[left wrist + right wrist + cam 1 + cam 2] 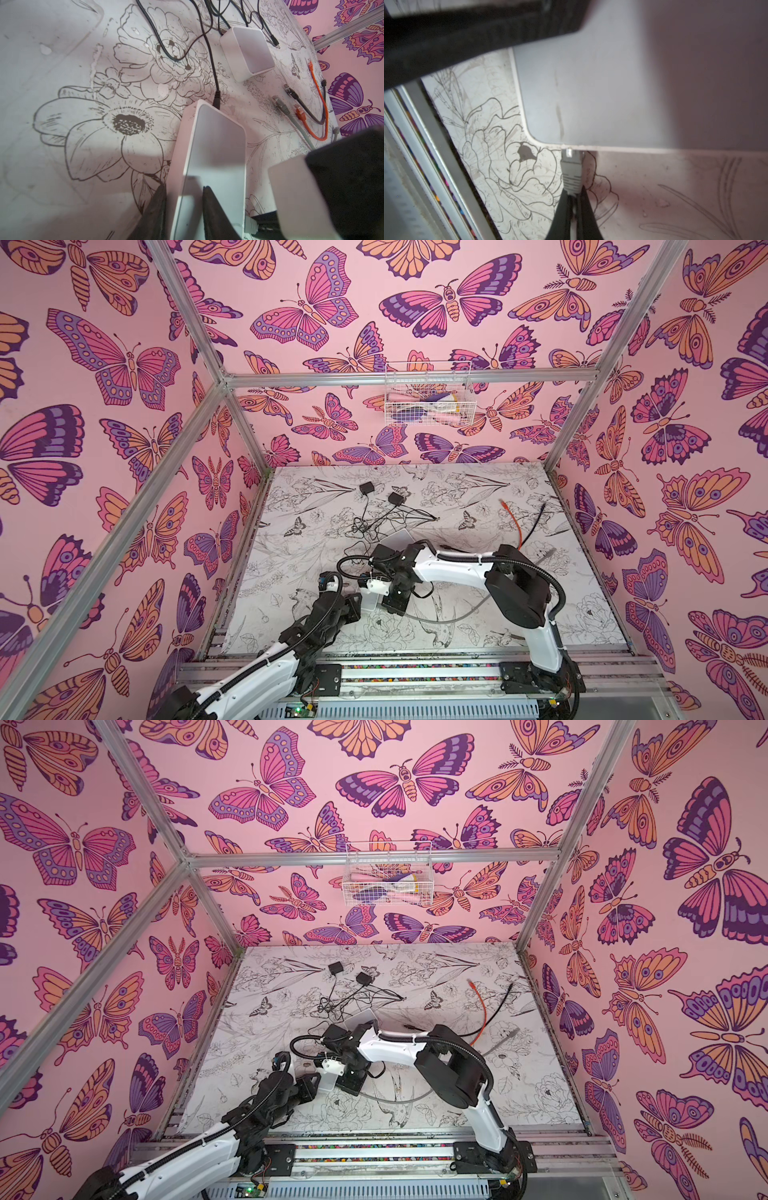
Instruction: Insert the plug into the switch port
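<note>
A white flat switch lies on the flower-printed table, near the front in both top views. My left gripper is partly open at its near end, one finger outside the side wall and one on the top face. My right gripper is shut on the grey plug by its boot. The plug's clear tip meets the switch at its side edge; the port is hidden, and how deep the tip sits cannot be told. The grey cable trails to the right.
A second white box lies farther back with thin black wires and two black adapters. An orange cable and a black cable lie at the back right. A wire basket hangs on the back wall.
</note>
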`<state>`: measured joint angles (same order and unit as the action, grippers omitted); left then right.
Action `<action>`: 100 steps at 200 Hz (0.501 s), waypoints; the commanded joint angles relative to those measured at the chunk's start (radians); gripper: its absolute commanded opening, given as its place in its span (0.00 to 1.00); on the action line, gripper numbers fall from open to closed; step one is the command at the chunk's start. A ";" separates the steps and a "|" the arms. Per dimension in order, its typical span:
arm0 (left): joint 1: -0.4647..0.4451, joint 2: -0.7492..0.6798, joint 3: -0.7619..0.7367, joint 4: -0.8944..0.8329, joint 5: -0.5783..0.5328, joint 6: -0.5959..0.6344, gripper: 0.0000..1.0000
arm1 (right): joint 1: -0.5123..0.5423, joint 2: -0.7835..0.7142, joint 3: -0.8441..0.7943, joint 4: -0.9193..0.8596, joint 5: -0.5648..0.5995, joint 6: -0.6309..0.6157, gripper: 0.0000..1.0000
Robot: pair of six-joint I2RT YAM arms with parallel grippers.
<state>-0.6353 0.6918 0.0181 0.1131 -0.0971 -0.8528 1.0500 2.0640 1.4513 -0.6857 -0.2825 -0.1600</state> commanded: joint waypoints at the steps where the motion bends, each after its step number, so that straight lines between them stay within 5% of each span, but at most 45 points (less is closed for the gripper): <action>1: -0.027 -0.050 0.036 -0.158 0.148 0.017 0.35 | 0.016 -0.059 -0.034 0.376 0.016 -0.030 0.14; 48: 0.111 -0.066 0.104 -0.224 0.165 0.073 0.64 | 0.013 -0.183 -0.245 0.354 0.078 -0.004 0.33; 100: 0.195 -0.047 0.243 -0.273 0.147 0.163 0.70 | 0.001 -0.396 -0.418 0.366 0.220 0.034 0.35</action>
<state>-0.4629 0.6518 0.2001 -0.1181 0.0380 -0.7567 1.0580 1.7725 1.0828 -0.3592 -0.1719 -0.1478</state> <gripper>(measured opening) 0.698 0.345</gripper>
